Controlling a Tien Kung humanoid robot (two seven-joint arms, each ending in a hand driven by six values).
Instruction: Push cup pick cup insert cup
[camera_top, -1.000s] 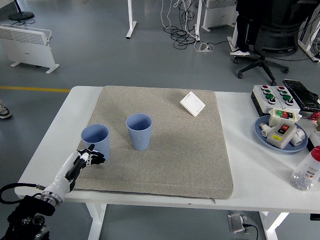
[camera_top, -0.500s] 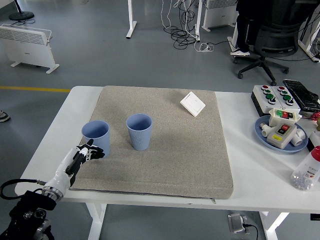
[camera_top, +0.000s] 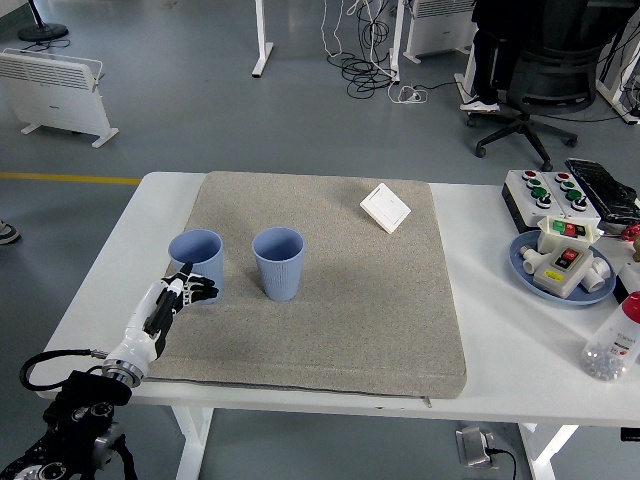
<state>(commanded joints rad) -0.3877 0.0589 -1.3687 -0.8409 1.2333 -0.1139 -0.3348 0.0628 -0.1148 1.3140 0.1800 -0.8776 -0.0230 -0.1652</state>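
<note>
Two blue ribbed cups stand upright on the grey mat (camera_top: 330, 330). The left cup (camera_top: 196, 258) is near the mat's left edge and the right cup (camera_top: 278, 262) is a short gap to its right. My left hand (camera_top: 186, 290) reaches in from the lower left, its fingers (camera_top: 197, 288) extended and pressed against the near lower side of the left cup without wrapping it. The right arm is out of view.
A white square switch plate (camera_top: 385, 208) lies at the mat's far right. Off the mat to the right are a button box (camera_top: 548, 192), a blue plate (camera_top: 524, 268) of parts and a clear bottle (camera_top: 617, 341). An office chair and a person's legs are behind the table.
My left hand has slid forward and slightly right, and the left cup has moved with it, farther from the near edge and a little closer to the right cup.
</note>
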